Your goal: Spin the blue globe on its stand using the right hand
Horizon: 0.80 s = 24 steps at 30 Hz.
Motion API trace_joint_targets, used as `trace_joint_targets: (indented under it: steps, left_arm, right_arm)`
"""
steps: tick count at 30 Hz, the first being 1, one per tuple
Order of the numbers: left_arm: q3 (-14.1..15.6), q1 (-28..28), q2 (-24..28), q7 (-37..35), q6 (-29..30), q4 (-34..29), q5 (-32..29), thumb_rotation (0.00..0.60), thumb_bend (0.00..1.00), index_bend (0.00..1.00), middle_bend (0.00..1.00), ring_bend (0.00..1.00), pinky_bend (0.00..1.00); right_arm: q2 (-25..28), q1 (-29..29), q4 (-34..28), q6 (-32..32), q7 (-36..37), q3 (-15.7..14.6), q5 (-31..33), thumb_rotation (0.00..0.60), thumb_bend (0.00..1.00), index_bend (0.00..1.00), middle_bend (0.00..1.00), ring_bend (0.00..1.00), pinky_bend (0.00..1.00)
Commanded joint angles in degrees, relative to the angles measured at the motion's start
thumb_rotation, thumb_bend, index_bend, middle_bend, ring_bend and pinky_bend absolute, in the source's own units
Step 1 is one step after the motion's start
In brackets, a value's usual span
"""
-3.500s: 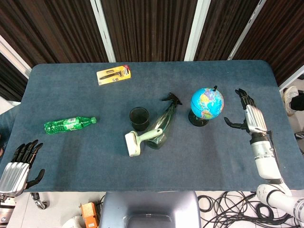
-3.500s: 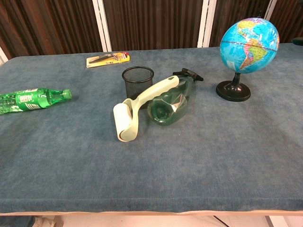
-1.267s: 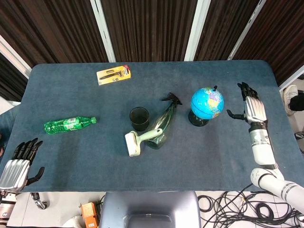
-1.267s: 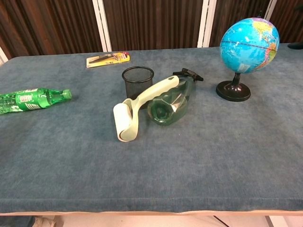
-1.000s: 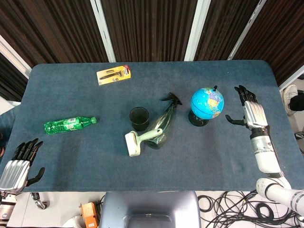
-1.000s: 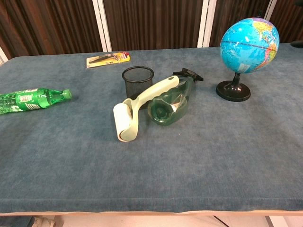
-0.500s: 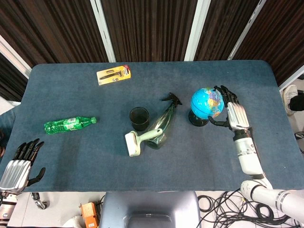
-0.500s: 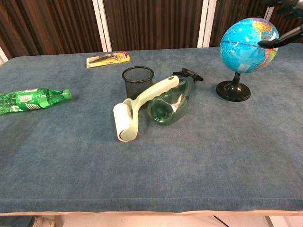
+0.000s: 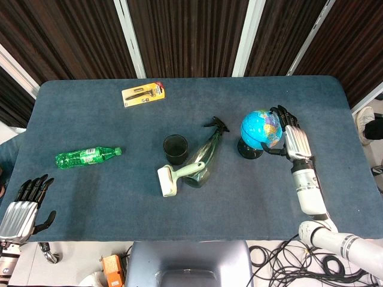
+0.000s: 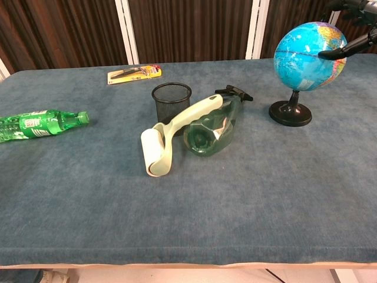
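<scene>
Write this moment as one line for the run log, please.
phase: contact | right hand: fingers spread, touching globe | globe: upright on stand | left hand: idle, open

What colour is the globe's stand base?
Black: the round base under the blue globe shows best in the chest view.

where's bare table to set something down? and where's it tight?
Free: the whole near strip in front of the lint roller; the far middle between the yellow tool pack and the globe. Crowded: the centre, where mesh cup, spray bottle and roller bunch together, and beside the globe, where the right hand sits.
</scene>
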Motion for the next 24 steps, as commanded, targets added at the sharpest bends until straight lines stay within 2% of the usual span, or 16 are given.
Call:
trace_joint_targets:
  steps: [1, 12, 24]
  left_arm:
    - [0.05, -0.06, -0.07, 0.15, -0.22, -0.05, -0.06, 0.6, 0.38, 0.06, 0.0, 0.0, 0.0]
    - [-0.16, -0.72, -0.7, 1.48, -1.88, 0.07, -1.19, 0.6, 0.38, 0.06, 0.0, 0.0, 0.0]
    - [-0.81, -1.5, -1.21, 2.6, -3.95, 0.5, -3.54, 0.6, 0.38, 0.06, 0.0, 0.0, 0.0]
  right_arm:
    - [0.32, -0.22, 0.56, -0.25, 0.39, 0.13, 0.46, 0.6, 0.17, 0.0, 0.0, 0.0, 0.0]
    - [-0.06, 0.3, 7.67, -4.7, 3.08, 0.74, 3.44, 0.6, 0.17, 0.0, 0.0, 0.0, 0.0]
    - [-4.09, 3.97, 19.64, -11.77, 4.99, 1.47, 5.44, 0.6, 0.17, 0.0, 0.0, 0.0, 0.0]
